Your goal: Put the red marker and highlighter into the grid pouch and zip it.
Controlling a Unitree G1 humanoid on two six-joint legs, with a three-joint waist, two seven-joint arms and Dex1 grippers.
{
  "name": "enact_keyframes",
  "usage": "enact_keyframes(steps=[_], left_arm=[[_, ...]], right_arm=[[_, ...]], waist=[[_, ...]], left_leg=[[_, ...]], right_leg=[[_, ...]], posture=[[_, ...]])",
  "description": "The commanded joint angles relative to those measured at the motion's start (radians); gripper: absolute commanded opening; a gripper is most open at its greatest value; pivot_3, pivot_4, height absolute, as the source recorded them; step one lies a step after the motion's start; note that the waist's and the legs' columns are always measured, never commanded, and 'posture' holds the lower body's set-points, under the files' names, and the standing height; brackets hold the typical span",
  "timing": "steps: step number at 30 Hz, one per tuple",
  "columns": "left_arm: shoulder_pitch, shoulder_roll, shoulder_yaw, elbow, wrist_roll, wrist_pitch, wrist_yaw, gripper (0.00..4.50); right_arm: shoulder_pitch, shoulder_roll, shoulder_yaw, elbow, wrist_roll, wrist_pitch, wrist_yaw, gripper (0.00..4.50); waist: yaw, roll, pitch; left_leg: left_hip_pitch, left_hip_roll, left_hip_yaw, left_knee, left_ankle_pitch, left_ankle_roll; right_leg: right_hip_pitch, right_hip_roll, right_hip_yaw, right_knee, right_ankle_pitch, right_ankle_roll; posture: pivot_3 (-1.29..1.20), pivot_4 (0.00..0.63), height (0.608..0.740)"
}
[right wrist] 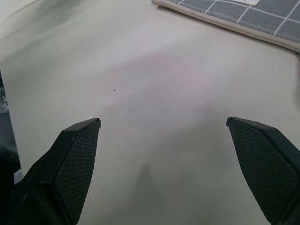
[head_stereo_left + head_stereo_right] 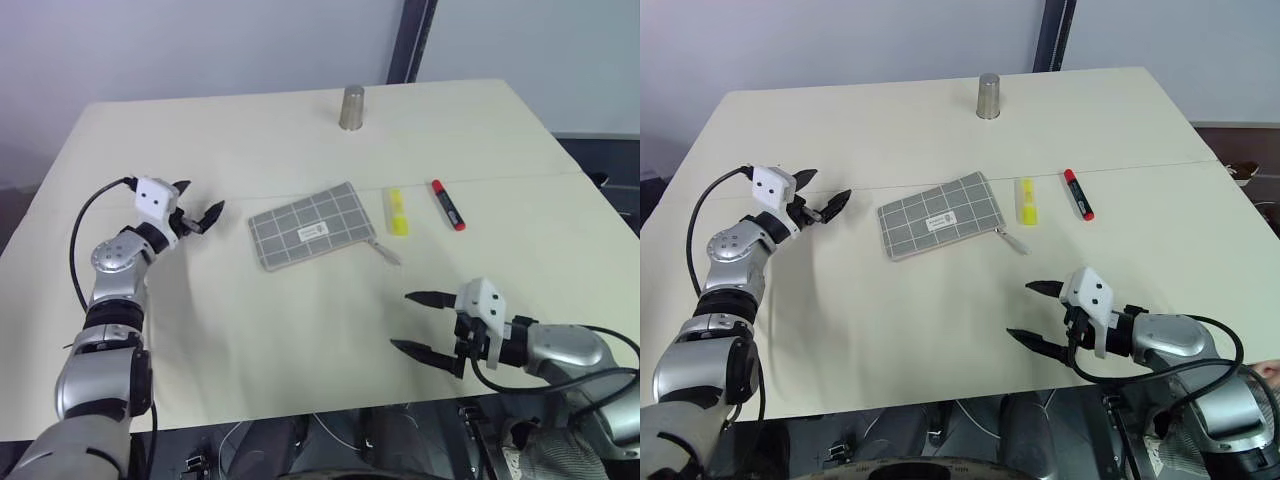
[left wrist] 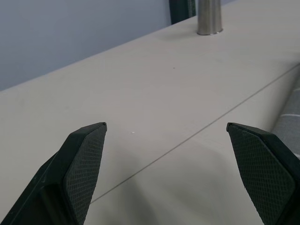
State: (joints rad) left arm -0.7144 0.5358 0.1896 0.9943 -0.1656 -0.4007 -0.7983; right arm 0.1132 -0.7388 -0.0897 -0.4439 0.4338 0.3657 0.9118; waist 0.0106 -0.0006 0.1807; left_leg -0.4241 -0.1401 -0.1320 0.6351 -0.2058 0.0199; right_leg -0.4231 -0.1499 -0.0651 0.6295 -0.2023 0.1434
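The grid pouch [image 2: 313, 227] lies flat at the table's middle, grey with white lines, a white label and a zipper pull [image 2: 388, 252] at its right end. Just right of it rests the yellow highlighter [image 2: 397, 212], and further right the red marker [image 2: 447, 204]. My left gripper [image 2: 199, 203] hovers open to the left of the pouch, pointing past it toward the back of the table, with nothing between its fingers. My right gripper [image 2: 409, 323] stands open and empty near the table's front edge, below the pouch's right end. The pouch's edge [image 1: 234, 14] shows ahead of the right fingers.
A metal cup [image 2: 352, 107] stands at the back of the cream table [image 2: 250, 320]. A seam line [image 3: 197, 133] crosses the tabletop behind the pouch. A black cable [image 2: 85, 215] loops off the left arm.
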Motion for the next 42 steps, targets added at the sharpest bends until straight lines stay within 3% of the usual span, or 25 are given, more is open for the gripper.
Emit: enact_keyframes(steps=[1, 4, 7, 14, 22, 27, 35, 38, 42], left_arm=[[0.064, 0.026, -0.030, -0.108, -0.001, -0.074, -0.102, 4.33], [0.132, 0.040, -0.057, -0.172, 0.015, -0.137, -0.149, 4.33], [0.156, 0.059, -0.071, -0.198, 0.029, -0.216, -0.165, 4.50], [0.123, 0.117, -0.177, -0.112, 0.169, -0.532, -0.184, 4.50], [0.087, 0.111, -0.290, 0.009, 0.346, -0.707, -0.051, 4.50], [0.041, 0.122, -0.377, 0.048, 0.577, -0.768, 0.172, 4.50], [-0.033, 0.061, -0.472, 0.136, 0.667, -0.733, 0.319, 4.50], [-0.055, 0.043, -0.493, 0.160, 0.681, -0.722, 0.352, 3.62], [-0.062, 0.034, -0.518, 0.175, 0.674, -0.742, 0.340, 1.47]], right_arm=[[-0.132, 0.077, -0.018, 0.044, -0.047, -0.021, -0.137, 4.50], [-0.248, 0.169, 0.029, 0.087, -0.057, 0.002, -0.210, 4.50], [-0.349, 0.250, 0.120, 0.151, -0.137, -0.025, -0.264, 3.64], [-0.676, 0.427, 0.257, 0.616, -0.404, -0.164, -0.480, 0.06], [-0.777, 0.453, 0.320, 0.890, -0.529, -0.281, -0.500, 0.06], [-0.760, 0.472, 0.315, 0.889, -0.534, -0.287, -0.495, 0.06], [-0.736, 0.461, 0.309, 0.860, -0.542, -0.287, -0.457, 0.06], [-0.732, 0.462, 0.307, 0.850, -0.544, -0.283, -0.457, 0.00], [-0.726, 0.460, 0.306, 0.838, -0.549, -0.284, -0.457, 0.00]], waist=[[-0.006, 0.000, 0.000], [-0.008, 0.000, 0.000], [-0.006, 0.000, 0.000], [0.000, 0.000, 0.000], [-0.005, 0.000, -0.001], [-0.005, 0.001, -0.001], [0.002, 0.003, -0.003], [0.001, 0.004, -0.003], [0.001, 0.004, -0.003]], left_leg=[[0.000, 0.000, 0.000, 0.000, 0.000, 0.000], [0.001, 0.000, 0.000, 0.000, 0.000, 0.000], [0.001, 0.000, 0.000, -0.002, 0.000, 0.000], [0.002, -0.002, 0.001, -0.002, 0.001, -0.001], [0.004, -0.005, 0.002, -0.005, 0.001, 0.000], [0.011, -0.005, 0.001, -0.006, 0.001, 0.000], [0.016, -0.004, -0.001, -0.005, 0.001, 0.000], [0.016, -0.004, -0.001, -0.005, 0.001, 0.000], [0.016, -0.004, -0.001, -0.005, 0.001, 0.000]], right_leg=[[0.000, 0.000, 0.001, 0.000, 0.000, -0.001], [-0.002, 0.001, 0.003, 0.001, 0.001, -0.001], [-0.003, 0.001, 0.004, 0.001, 0.001, -0.002], [-0.004, 0.001, 0.006, 0.001, 0.003, -0.005], [-0.004, 0.001, 0.008, 0.001, 0.003, -0.005], [-0.001, 0.002, 0.009, 0.002, 0.003, -0.005], [0.002, 0.006, 0.013, 0.002, 0.001, -0.002], [0.002, 0.008, 0.015, 0.002, 0.001, -0.002], [0.001, 0.009, 0.016, 0.002, 0.002, -0.002]], posture=[[0.00, 0.150, 0.740], [0.00, 0.150, 0.740], [0.00, 0.150, 0.740], [0.00, 0.150, 0.740], [0.00, 0.150, 0.740], [0.00, 0.150, 0.740], [0.00, 0.150, 0.740], [0.00, 0.150, 0.740], [0.00, 0.150, 0.740]])
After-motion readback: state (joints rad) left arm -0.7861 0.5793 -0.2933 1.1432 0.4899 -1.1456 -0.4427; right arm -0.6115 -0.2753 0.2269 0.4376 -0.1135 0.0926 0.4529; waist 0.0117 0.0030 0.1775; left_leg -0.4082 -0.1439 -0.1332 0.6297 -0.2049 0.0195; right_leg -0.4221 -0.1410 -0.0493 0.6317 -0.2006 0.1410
